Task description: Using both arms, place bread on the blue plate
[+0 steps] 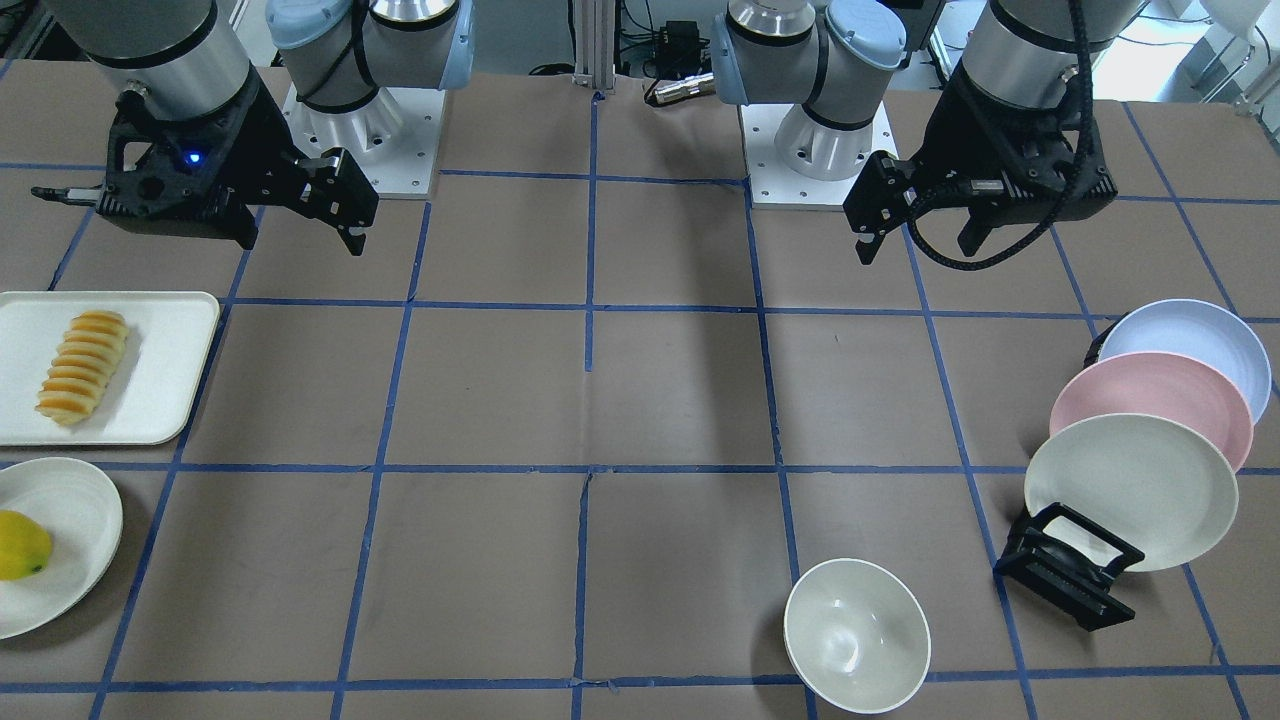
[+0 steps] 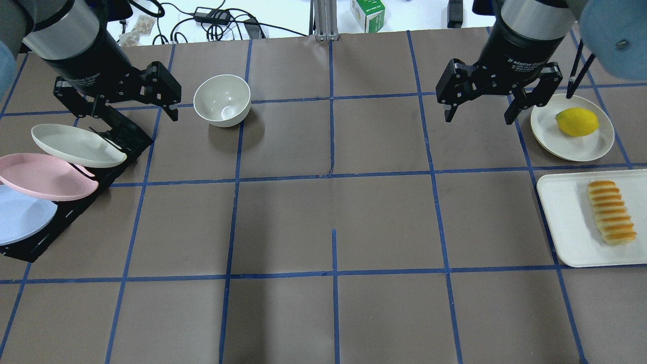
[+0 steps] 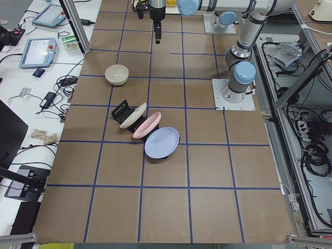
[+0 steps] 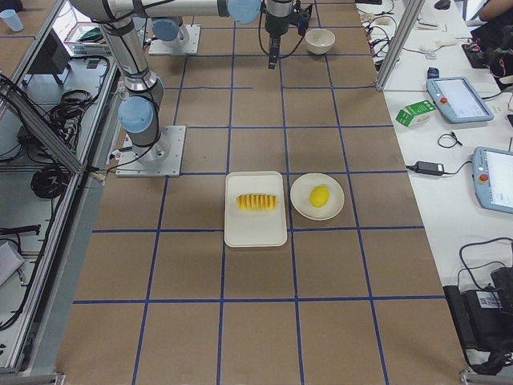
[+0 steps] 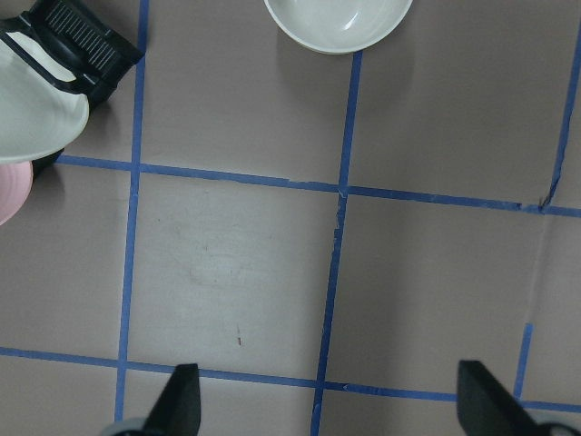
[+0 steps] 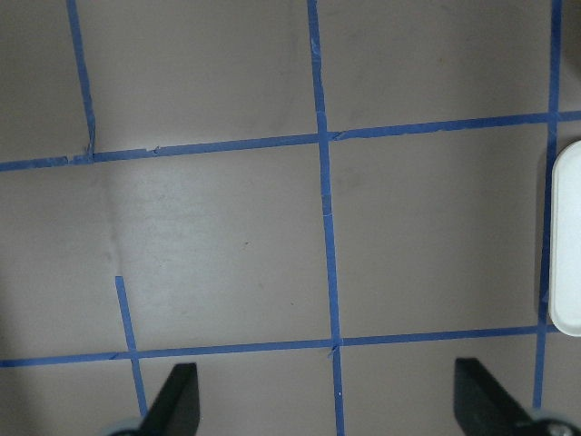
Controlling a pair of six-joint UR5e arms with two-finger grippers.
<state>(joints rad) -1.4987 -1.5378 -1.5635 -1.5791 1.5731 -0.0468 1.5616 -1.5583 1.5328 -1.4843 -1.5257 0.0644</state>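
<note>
The bread point(image 1: 83, 366) is a ridged golden loaf lying on a white tray point(image 1: 170, 400); it also shows in the overhead view point(image 2: 611, 212). The blue plate point(image 1: 1200, 345) leans in a black rack point(image 1: 1065, 570) behind a pink and a cream plate, and shows at the overhead view's left edge point(image 2: 20, 215). My left gripper point(image 2: 134, 114) is open and empty, hovering over bare table to the side of the rack. My right gripper point(image 2: 477, 120) is open and empty, hovering beside the lemon's plate and the bread's tray. Both wrist views show open jaws over bare table.
A white bowl point(image 2: 222, 100) stands near my left gripper. A yellow lemon point(image 2: 576, 121) sits on a cream plate point(image 2: 599, 146) next to the tray point(image 2: 561, 217). The pink plate point(image 2: 45, 177) and cream plate point(image 2: 76, 146) lean in the rack.
</note>
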